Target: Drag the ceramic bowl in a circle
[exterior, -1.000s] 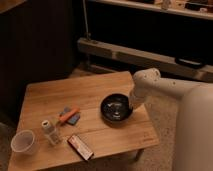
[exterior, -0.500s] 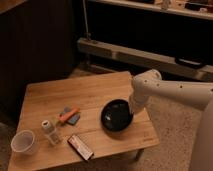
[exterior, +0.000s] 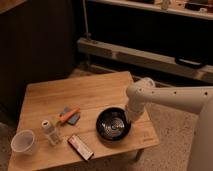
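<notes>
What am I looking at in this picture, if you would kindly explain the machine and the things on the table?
The white shape is a robot arm, seen by one camera looking down at a wooden table; where that camera sits is unknown. Its claw is shut at the right rim of the black ceramic bowl, apparently pinching it. Also on the table: a white cup, a small bottle, an orange-handled item and a flat packet.

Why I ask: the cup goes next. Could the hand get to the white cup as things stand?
Probably not at once: the hand is shut on the right rim of the ceramic bowl, and the white cup stands across the table, past the small bottle.
</notes>
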Robot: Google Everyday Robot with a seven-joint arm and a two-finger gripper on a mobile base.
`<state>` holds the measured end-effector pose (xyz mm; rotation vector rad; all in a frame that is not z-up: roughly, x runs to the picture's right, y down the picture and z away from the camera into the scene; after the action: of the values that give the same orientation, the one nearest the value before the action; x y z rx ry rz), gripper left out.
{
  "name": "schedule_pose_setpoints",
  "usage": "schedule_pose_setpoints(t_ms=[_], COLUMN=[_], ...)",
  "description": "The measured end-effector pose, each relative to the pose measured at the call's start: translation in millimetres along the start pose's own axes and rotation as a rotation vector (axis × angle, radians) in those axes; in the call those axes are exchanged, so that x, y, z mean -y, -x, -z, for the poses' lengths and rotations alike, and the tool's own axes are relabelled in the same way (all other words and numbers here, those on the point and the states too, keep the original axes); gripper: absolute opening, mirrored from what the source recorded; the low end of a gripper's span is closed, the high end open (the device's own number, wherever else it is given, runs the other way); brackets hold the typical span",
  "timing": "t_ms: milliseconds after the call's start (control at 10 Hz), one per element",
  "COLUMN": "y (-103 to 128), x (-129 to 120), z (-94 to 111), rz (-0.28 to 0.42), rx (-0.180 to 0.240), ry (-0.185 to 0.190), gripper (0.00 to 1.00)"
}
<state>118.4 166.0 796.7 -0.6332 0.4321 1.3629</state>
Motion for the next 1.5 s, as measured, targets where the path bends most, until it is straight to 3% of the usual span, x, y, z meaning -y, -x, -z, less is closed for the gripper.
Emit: schedule_pose_setpoints(t_ms=[200, 700, 1200, 1500], y=[5.5, 26.6, 85.8, 119.5], x=[-26.4, -46.0, -79.0, -74.2], z=[9.6, 6.3, 14.3, 12.2], rz=[0.064, 0.115, 0.172, 0.18], rx=[0.014, 0.025, 0.09, 0.102], ry=[0.02, 0.053, 0.06, 0.043], gripper=[0.0, 0.0, 0.0, 0.0])
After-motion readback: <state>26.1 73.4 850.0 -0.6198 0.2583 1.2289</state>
